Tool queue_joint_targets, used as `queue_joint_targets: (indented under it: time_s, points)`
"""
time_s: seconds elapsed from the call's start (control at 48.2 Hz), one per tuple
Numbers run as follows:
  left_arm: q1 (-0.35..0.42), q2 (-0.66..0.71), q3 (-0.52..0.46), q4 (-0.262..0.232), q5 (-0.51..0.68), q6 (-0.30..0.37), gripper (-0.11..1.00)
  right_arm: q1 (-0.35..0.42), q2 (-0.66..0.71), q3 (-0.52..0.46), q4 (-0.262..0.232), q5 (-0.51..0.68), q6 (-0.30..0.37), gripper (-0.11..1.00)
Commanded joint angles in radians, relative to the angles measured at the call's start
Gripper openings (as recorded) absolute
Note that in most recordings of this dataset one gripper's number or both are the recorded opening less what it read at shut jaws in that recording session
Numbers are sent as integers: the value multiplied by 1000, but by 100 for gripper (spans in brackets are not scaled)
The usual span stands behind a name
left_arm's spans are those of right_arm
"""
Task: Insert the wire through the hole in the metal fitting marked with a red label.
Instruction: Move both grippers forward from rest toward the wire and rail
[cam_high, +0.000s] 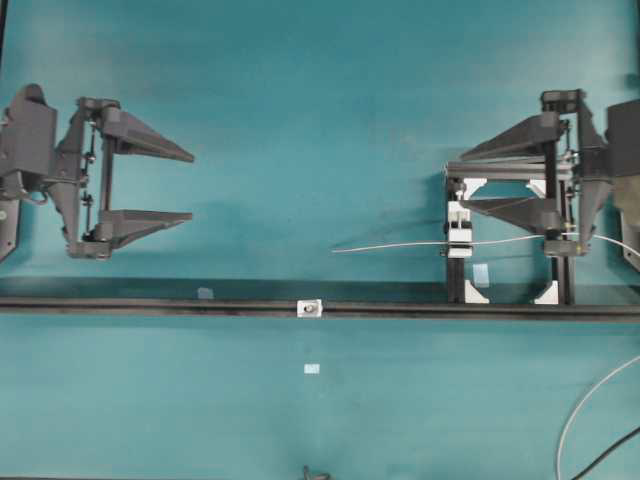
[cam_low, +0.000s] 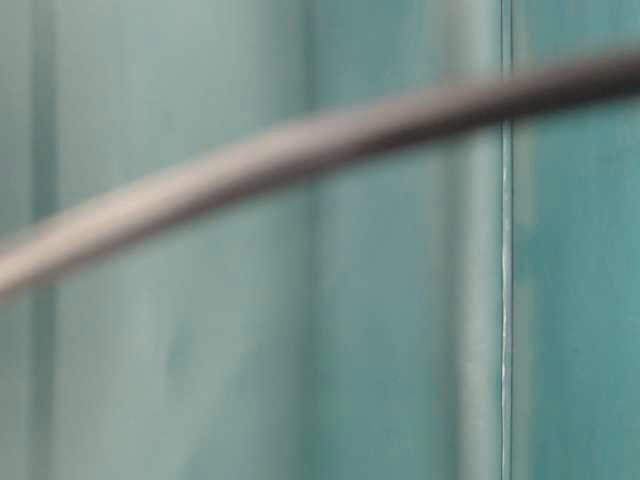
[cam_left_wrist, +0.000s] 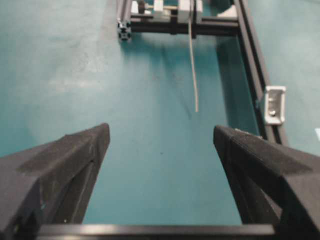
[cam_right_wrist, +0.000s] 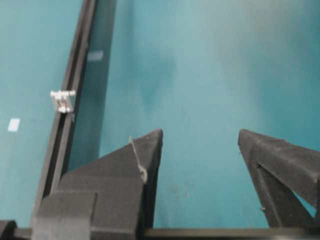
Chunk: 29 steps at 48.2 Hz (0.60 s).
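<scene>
Claws, two: left claw (cam_high: 190, 186) wide, empty; right claw (cam_high: 455, 180) wide, empty. One wire (cam_high: 400, 245) in one clamp block (cam_high: 459, 232); one metal fitting (cam_high: 310, 308) on rail (cam_high: 150, 305).

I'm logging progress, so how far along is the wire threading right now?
Nothing is done yet. The wire is held in the white clamp block, its free end well short of the metal fitting on the black rail. Both the left gripper and right gripper are open, holding nothing.
</scene>
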Motion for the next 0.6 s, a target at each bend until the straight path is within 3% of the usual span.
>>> queue_joint_targets:
  time_s: [0.0,0.581]
  points:
    - [-5,34,-18,0,-46,9,65,0,34,-32,2,-5,6,68]
    - [-14,241,-52,0,-169,14,64,25,235,-101,0,-6,11,68]
